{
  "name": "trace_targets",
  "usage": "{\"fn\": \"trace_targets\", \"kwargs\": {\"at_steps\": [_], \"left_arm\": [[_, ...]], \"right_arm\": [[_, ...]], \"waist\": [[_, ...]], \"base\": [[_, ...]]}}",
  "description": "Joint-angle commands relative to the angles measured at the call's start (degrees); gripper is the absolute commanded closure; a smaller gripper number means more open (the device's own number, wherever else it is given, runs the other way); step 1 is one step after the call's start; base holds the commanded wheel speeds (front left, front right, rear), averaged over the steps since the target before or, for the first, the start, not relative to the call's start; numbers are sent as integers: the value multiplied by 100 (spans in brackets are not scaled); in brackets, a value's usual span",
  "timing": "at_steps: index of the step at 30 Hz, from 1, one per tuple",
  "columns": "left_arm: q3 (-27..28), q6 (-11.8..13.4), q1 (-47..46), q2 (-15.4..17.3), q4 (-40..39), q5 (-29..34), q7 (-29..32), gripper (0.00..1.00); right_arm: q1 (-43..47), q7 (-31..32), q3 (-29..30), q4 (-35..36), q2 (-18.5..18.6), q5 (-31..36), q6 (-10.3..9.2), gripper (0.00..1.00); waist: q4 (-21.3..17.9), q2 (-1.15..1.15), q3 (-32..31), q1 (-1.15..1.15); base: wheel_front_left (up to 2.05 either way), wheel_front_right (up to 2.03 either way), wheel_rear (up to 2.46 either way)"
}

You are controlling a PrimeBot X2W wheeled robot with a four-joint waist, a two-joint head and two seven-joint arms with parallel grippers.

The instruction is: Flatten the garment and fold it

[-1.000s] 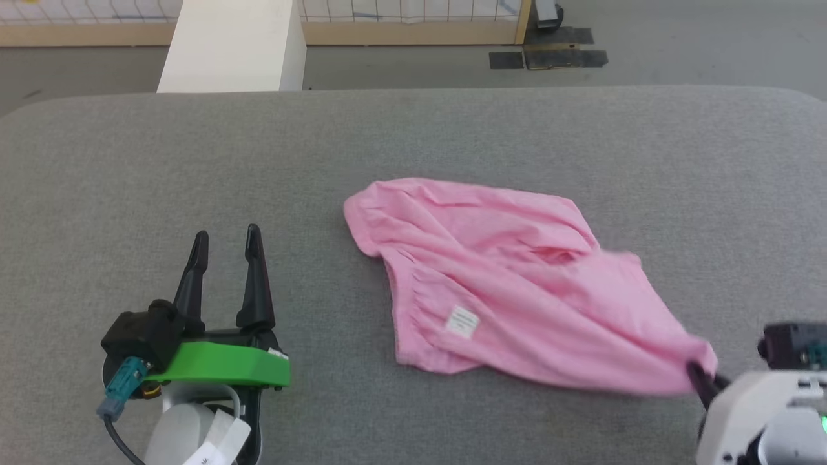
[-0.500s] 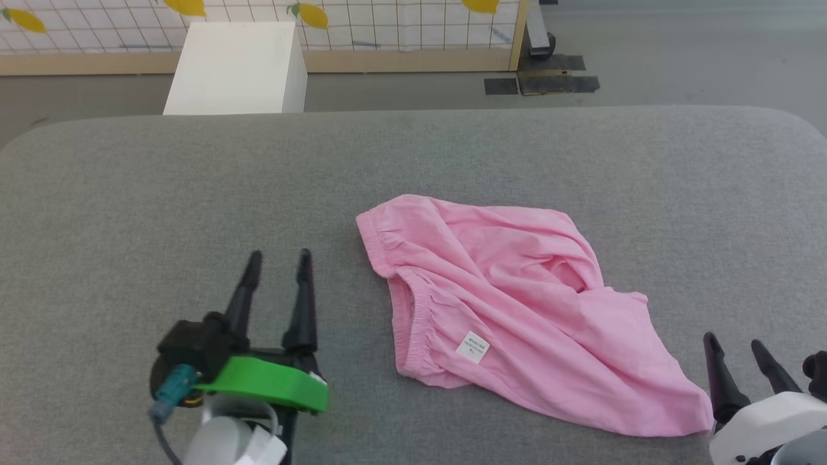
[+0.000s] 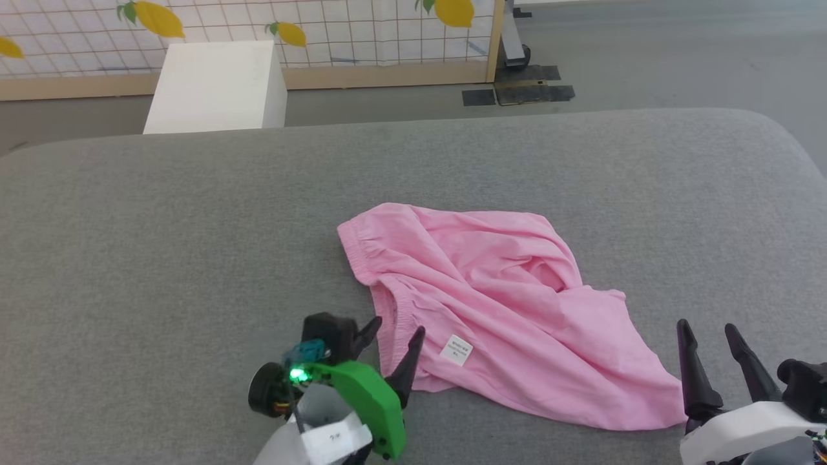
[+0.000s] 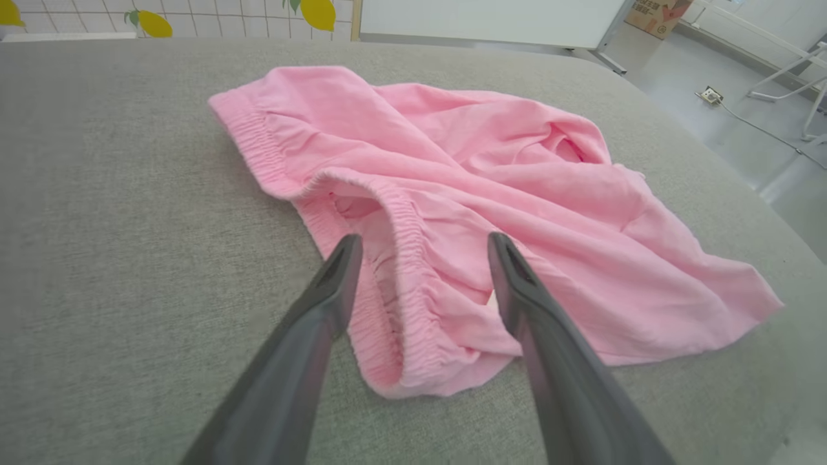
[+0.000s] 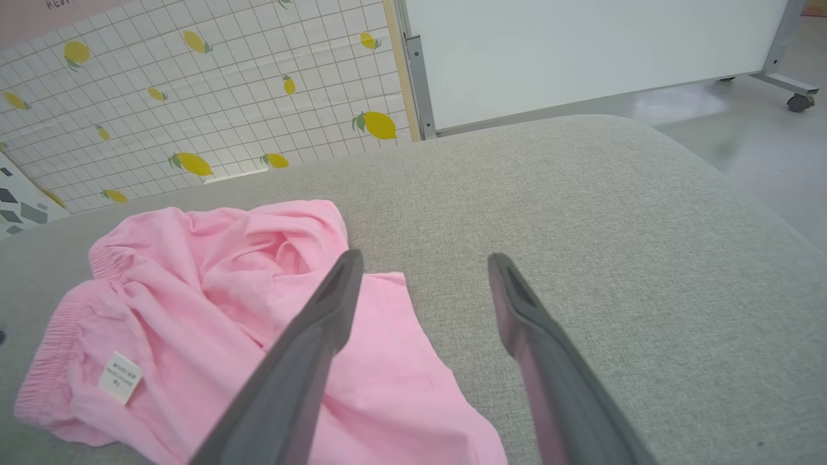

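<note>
The garment is a pair of light pink shorts, lying crumpled on the grey table with its gathered waistband to the left and its white label facing up. My left gripper is open at the waistband's near corner. In the left wrist view its fingertips straddle the elastic fold; whether they touch the cloth is unclear. My right gripper stands open and empty just right of the garment's near right corner. In the right wrist view the cloth lies left of that gripper.
Beyond the table's far edge stands a white box before a lemon-patterned tile panel. A wheeled stand base sits on the floor at the back. The table's rounded right edge is near my right arm.
My right gripper has let go of the garment's corner and opened. My left gripper has swung right to the waistband. The head camera has tilted up, which shifts the whole view.
</note>
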State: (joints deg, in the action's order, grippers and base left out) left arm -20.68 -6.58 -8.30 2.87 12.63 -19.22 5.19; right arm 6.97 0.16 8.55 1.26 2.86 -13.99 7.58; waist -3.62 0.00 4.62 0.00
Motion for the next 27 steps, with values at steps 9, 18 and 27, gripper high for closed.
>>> {"fn": "trace_targets", "kwargs": {"at_steps": [9,18,27], "left_arm": [[-91,179,-319,80,131,-166,1316,0],[-194,131,-403,148,76,-265,1574,100],[248,426,248,382,-530,-499,1244,100]], "right_arm": [[-177,-120,-165,-115,2,-48,-9,0],[-252,-85,-243,-43,2,-90,-9,0],[-129,323,-281,113,2,-132,-9,0]], "waist": [[-195,0,85,0],[-180,0,154,0],[34,0,139,0]], "base": [[0,0,0],[0,0,0],[0,0,0]]}}
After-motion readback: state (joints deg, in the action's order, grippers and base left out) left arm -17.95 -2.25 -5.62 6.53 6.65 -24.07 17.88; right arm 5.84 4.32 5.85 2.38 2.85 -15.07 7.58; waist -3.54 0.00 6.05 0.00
